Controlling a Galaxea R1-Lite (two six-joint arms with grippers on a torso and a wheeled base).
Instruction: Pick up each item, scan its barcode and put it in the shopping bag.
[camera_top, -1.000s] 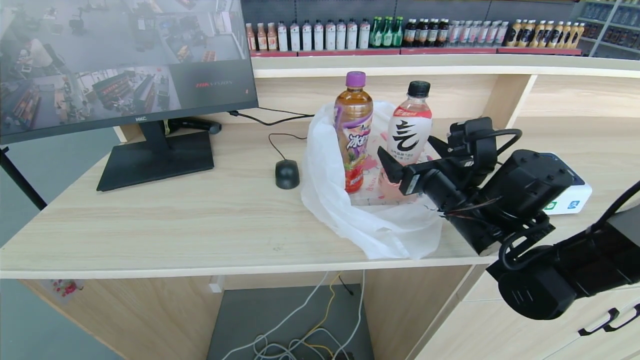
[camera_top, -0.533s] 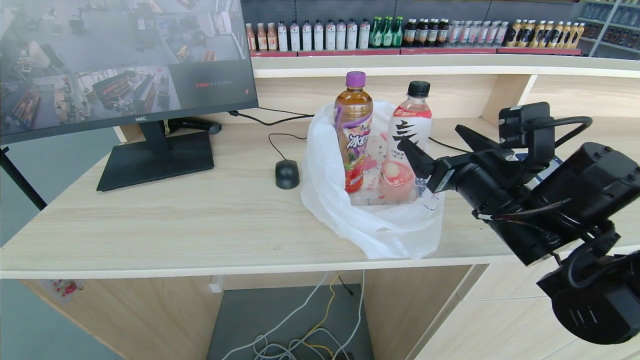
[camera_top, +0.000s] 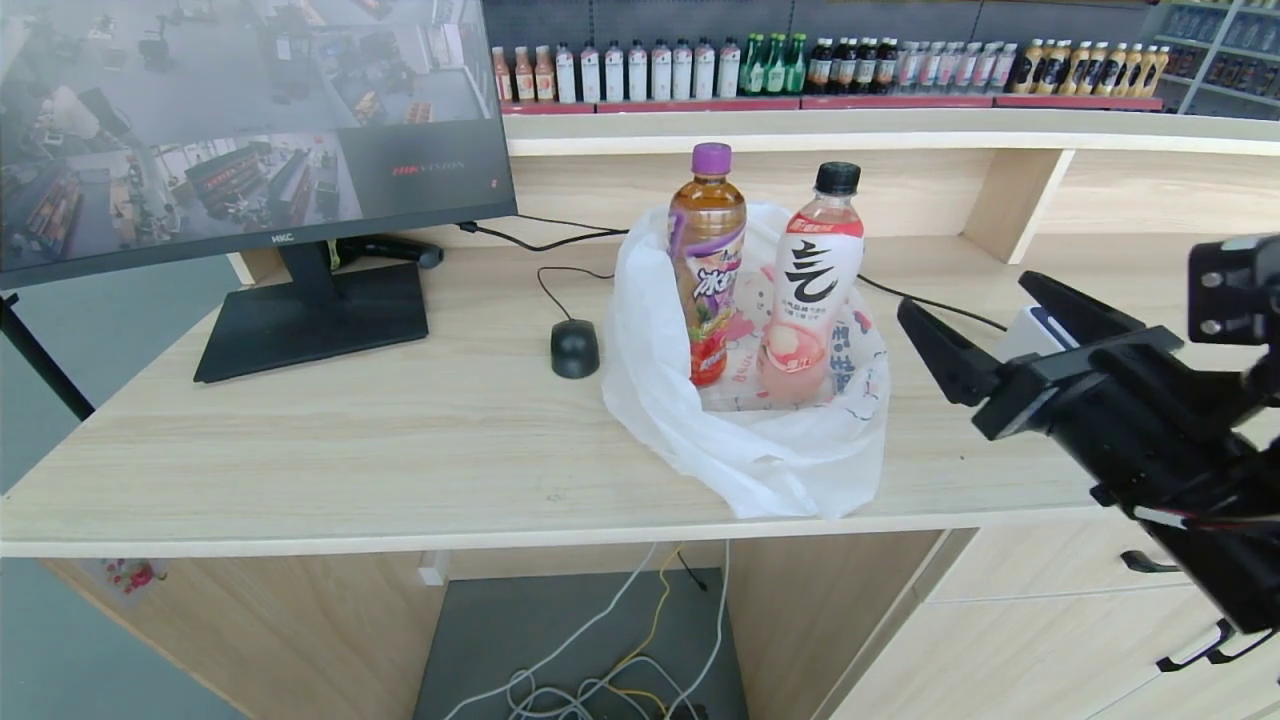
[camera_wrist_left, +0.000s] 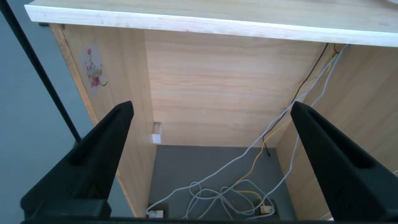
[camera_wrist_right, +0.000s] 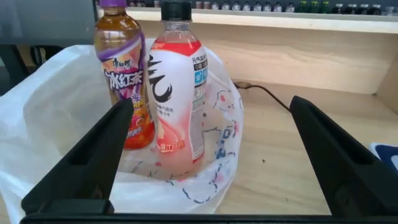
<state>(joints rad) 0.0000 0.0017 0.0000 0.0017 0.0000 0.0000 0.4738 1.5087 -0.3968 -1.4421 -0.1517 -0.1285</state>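
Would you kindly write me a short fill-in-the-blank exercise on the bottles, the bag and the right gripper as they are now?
The tea bottle standing in the shopping bag has a ____ cap. The pink drink bottle beside it has a ____ cap. The right gripper, off to the bag's side, is ____ and holds nothing. The mouse lies on the counter at the robot's ____ of the bag.
Missing words: purple; black; open; left.

Amber and pink against white and pale wood.
The amber bottle (camera_top: 707, 260) has a purple cap, the pink bottle (camera_top: 815, 285) a black cap and white label; the shopping bag (camera_top: 760, 465) is white with pink and blue prints; the counter (camera_top: 400, 440) is pale woodgrain.
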